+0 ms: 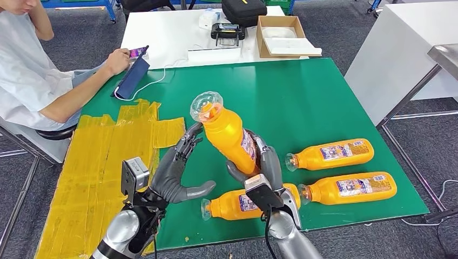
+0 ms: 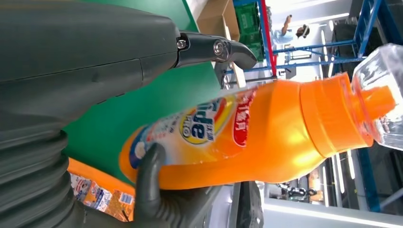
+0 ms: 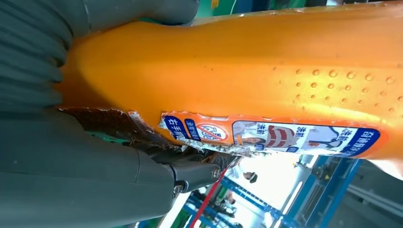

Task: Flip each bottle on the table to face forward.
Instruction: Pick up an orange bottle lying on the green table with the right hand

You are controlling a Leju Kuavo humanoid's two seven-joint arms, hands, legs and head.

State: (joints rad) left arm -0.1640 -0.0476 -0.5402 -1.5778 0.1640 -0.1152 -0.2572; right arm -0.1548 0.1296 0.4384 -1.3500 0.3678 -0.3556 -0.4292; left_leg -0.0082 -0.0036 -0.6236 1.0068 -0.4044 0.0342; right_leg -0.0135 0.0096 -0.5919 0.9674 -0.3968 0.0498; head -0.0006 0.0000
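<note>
My right hand grips an orange detergent bottle by its lower body and holds it up off the green table, clear cap tilted up and to the left. The bottle shows its front label in the left wrist view, and its back label in the right wrist view. My left hand is open just to the left of the bottle, fingers spread toward it without touching. Three more orange bottles lie on their sides: one under my right wrist, two at the right.
Yellow tape strips cover the table's left part. A person sits at the far left with a phone. Behind stands a white table with a cardboard box and a black bag. A white bench is at the right.
</note>
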